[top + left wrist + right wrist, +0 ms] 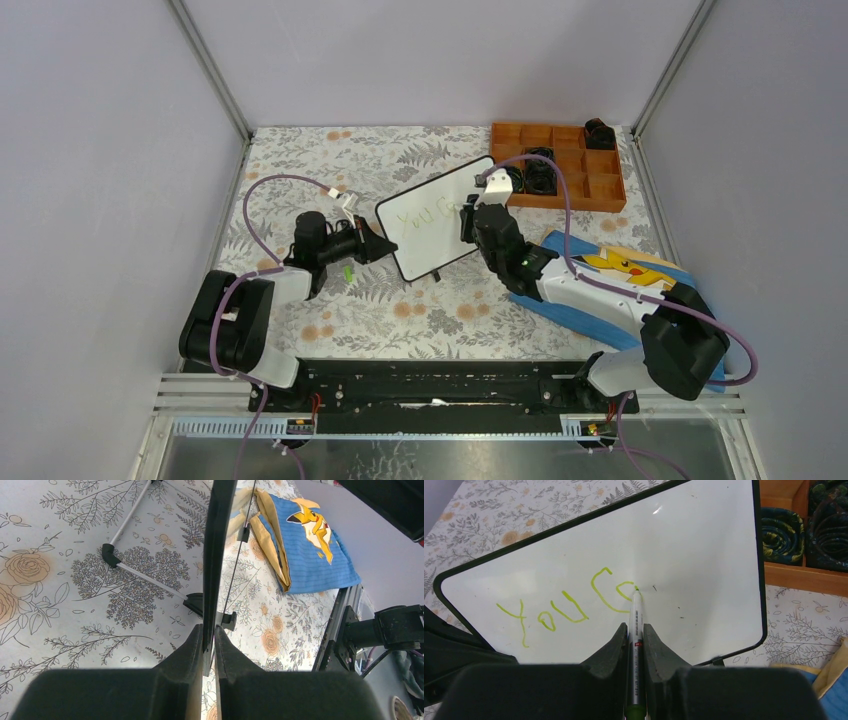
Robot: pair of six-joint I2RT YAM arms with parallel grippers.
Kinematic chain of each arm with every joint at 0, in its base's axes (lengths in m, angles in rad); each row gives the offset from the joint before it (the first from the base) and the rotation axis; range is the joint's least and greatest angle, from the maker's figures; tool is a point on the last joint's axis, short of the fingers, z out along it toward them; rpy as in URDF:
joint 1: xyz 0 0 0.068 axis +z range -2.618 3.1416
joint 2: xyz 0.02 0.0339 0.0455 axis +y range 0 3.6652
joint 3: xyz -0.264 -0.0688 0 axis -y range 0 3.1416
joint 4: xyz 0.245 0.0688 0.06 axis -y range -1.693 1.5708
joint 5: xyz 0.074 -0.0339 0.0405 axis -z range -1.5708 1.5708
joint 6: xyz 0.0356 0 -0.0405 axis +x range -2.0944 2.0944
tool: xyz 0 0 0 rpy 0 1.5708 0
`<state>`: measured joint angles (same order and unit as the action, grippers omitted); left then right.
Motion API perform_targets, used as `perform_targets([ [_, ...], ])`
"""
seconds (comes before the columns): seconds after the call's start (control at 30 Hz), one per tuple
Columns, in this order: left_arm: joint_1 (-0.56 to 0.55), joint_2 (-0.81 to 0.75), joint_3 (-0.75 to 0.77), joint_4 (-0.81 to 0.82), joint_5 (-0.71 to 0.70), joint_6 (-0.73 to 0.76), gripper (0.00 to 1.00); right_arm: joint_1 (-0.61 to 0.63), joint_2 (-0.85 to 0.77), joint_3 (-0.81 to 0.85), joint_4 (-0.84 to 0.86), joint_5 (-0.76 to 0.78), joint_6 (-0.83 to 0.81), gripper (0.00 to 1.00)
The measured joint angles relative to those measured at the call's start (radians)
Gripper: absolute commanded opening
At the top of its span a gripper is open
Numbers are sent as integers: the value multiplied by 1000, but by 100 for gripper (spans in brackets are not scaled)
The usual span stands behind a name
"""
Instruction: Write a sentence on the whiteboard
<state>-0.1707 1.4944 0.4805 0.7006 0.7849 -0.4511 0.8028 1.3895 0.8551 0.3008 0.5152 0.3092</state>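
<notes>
Right hand (635, 628) clamped on marker (636, 611), tip touching whiteboard (704, 555). Left hand (208, 632) pinching board's edge, steadying it mid-bench (400, 320). Green sentence (564, 605) partway: "You C" plus half-formed next letter; remaining words unwritten. From above, writing faint, right part masked by right hand. Left wrist view: board edge-on only.

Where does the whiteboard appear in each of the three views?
Top external: whiteboard at the centre, between the arms.
Left wrist: edge-on, a dark vertical strip at the centre.
Right wrist: fills most of the picture, green writing beside the pen.
Shared landmark: blue Pikachu cloth, right of it everywhere.
</notes>
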Motion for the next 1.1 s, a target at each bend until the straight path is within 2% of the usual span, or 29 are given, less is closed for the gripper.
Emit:
perform_targets([
  [0.63,-6,-3,2,-7,-4,11,0,0,-59,-39,0,5,1,0],
  [1.1,-6,-3,2,-10,-4,15,0,-14,-35,-14,22,7,-1,0],
])
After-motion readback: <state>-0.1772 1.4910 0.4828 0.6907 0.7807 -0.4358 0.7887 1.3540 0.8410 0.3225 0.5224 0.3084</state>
